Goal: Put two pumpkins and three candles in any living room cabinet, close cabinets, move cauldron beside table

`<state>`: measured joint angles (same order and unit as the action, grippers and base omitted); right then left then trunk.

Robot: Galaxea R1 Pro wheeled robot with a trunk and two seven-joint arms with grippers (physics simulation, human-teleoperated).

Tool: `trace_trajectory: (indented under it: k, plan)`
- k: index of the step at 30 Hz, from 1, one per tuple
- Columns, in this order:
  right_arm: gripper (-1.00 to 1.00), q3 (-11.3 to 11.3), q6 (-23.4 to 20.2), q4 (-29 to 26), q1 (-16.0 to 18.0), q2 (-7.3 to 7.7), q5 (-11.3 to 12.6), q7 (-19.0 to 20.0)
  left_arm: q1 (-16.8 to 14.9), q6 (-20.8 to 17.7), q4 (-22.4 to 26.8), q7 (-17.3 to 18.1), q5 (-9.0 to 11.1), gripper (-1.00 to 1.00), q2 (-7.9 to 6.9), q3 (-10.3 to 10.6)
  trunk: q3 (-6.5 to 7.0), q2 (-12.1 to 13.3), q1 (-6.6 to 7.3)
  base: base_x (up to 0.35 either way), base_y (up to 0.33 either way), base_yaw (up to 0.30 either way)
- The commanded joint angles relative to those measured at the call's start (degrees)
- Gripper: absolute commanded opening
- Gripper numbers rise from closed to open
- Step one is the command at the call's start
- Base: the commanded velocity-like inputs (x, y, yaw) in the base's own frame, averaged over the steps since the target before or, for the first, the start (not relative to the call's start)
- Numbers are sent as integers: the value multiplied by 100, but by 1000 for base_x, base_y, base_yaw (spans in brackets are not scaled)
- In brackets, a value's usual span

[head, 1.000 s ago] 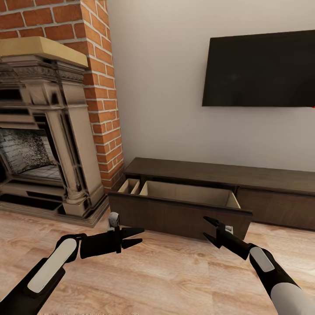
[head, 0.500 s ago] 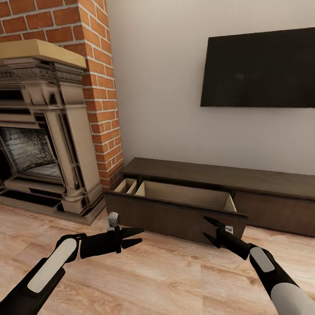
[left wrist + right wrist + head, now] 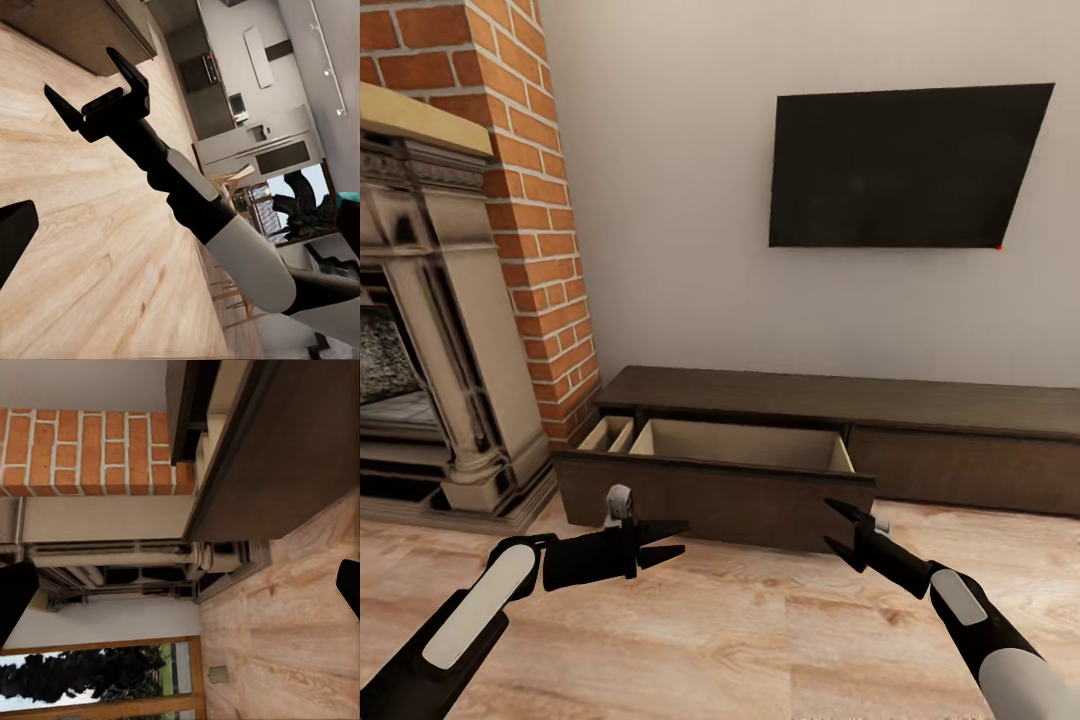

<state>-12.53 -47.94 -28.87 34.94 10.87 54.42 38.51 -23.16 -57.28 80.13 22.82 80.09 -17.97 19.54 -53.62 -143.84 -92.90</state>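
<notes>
Left gripper (image 3: 672, 541): fingers apart, nothing between them, held over bare floor (image 3: 740, 640) just in front of the open drawer (image 3: 720, 470). Right gripper (image 3: 838, 527): fingers spread wide, empty, hanging before the drawer front's right end; touching it or just short of it, cannot tell. Same gripper seen from the left wrist camera (image 3: 97, 94), jaws clearly parted, clear of the floor.

Cabinet (image 3: 920, 420): low, dark brown, against the wall below the TV (image 3: 905, 165). Left drawer pulled out, pale interior showing, a narrow divided section at its left end. Drawer bottom hidden behind the front panel; contents not visible. Right drawer front flush, closed.

Fireplace (image 3: 430, 330) cut off at the picture's left edge, brick column (image 3: 535, 220) beside it. Cabinet's right end cut off by the frame. Right wrist camera: blurred dark fingertips (image 3: 15, 596) at the edges, drawer corner (image 3: 247, 450) close ahead.
</notes>
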Motion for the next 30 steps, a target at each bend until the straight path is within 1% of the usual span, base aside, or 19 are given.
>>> trace_trajectory:
  k: [1, 19, 22, 24, 30]
  plan:
    - [100, -21, -31, 3, 4, -3, -11, 11, -4, -3, -1, 41, -29, 100, -4, 6, -2, -2, 1, 0, 0, -275]
    - [100, -34, -31, 17, 4, 3, -11, 11, -4, -3, -3, 39, -29, 100, -4, 2, 63, -2, 1, 0, 0, -275]
    - [100, -36, -29, 106, 4, 3, -6, 15, -4, -3, -3, 38, -29, 100, -4, 5, 74, -2, 1, 0, 0, -275]
    - [100, -38, -24, 204, 4, 0, 28, 16, -4, -3, -5, 38, -29, 100, -4, 5, 81, -2, 1, 0, 0, -275]
    - [100, -39, -23, 255, 4, 2, 82, 16, -4, -3, -1, 38, -29, 100, -1, 6, 103, -2, 1, 0, 0, -275]
